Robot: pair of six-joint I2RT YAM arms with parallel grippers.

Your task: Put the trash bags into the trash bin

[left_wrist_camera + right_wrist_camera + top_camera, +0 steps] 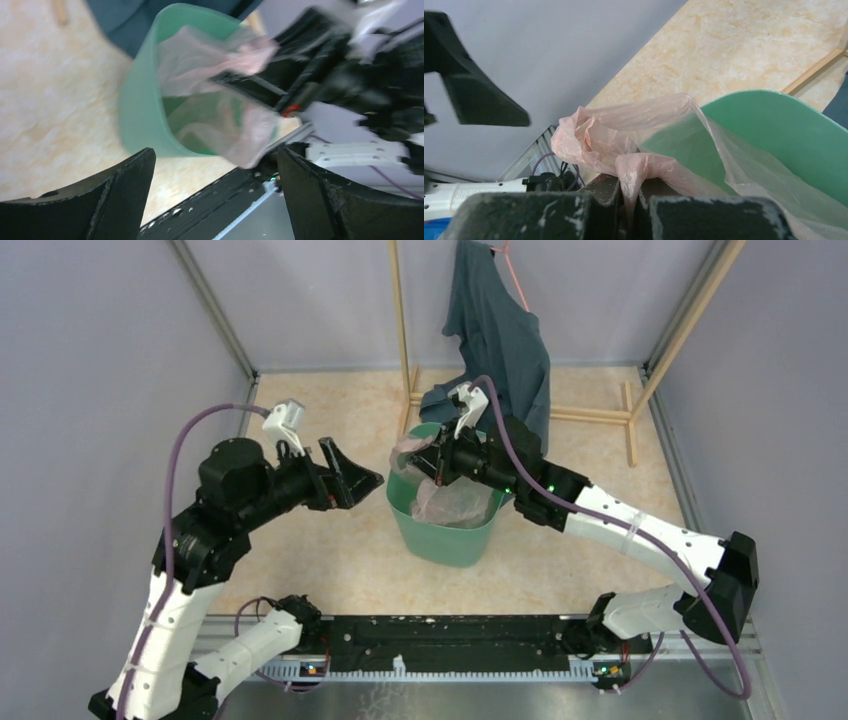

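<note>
Your right gripper (633,195) is clamped on a pinched fold of the pale pink trash bag (624,125), holding it over the mouth of the mint-green trash bin (440,540). The film drapes partly inside the bin and partly over its rim. Your left gripper (352,480), jaws wide apart and holding nothing, hangs just beside the bin. The bin stands on the table (330,560), with a dark teal garment (505,340) hanging behind it.

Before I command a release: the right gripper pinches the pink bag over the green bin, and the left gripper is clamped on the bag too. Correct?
No. The right gripper pinches the trash bag over the trash bin, but the left gripper is open, apart from the bag; the left wrist view shows its fingers spread, holding nothing.
</note>
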